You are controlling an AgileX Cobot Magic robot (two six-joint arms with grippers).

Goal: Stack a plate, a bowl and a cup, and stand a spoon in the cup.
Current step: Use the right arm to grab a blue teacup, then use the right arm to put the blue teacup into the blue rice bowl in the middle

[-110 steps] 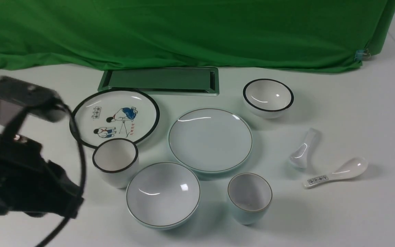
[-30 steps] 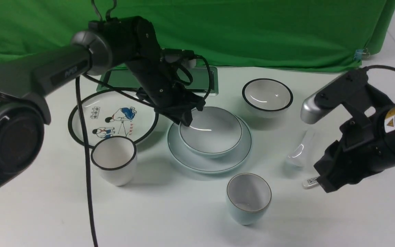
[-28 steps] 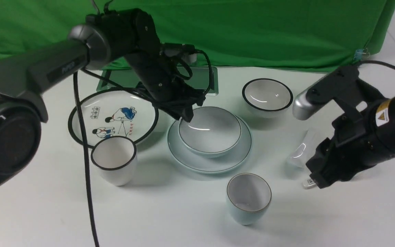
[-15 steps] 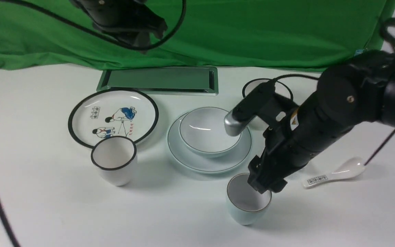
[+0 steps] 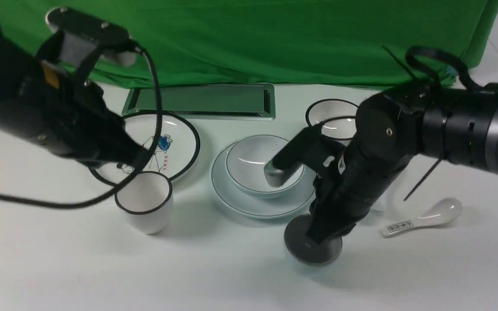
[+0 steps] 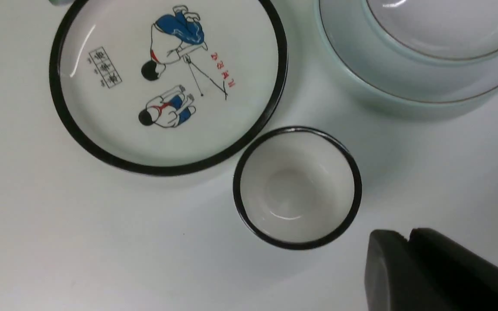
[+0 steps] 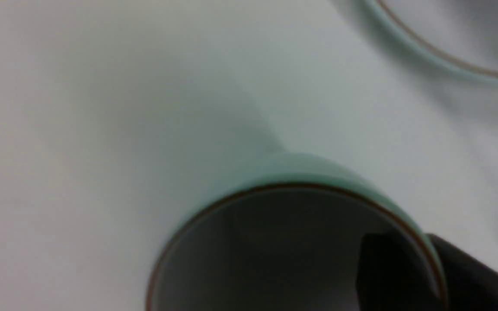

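Note:
The pale blue-green bowl [image 5: 253, 162] sits in the pale blue-green plate [image 5: 231, 199] at the table's middle; both also show in the left wrist view, the bowl [image 6: 426, 26] above the plate [image 6: 387, 101]. The cup [image 5: 311, 252] stands in front of them, shaded by my right arm. My right gripper [image 5: 318, 235] is down on its rim. In the right wrist view the right gripper [image 7: 428, 244] has one finger inside and one outside the cup [image 7: 283, 172] wall, shut on it. My left gripper [image 6: 407, 235] is shut and empty, beside the white cup. The pale blue-green spoon is hidden behind my right arm.
A white black-rimmed cup [image 5: 144, 205] stands front left, next to the cartoon plate [image 5: 180, 138], which my left arm partly covers. A white black-rimmed bowl [image 5: 331, 119] is at the back right. A white labelled spoon [image 5: 422, 218] lies right. A green metal tray [image 5: 201, 101] is behind.
My right gripper has come down onto the cup's rim and closed over its wall. My left arm has swung from the back down to the left, over the cartoon plate.

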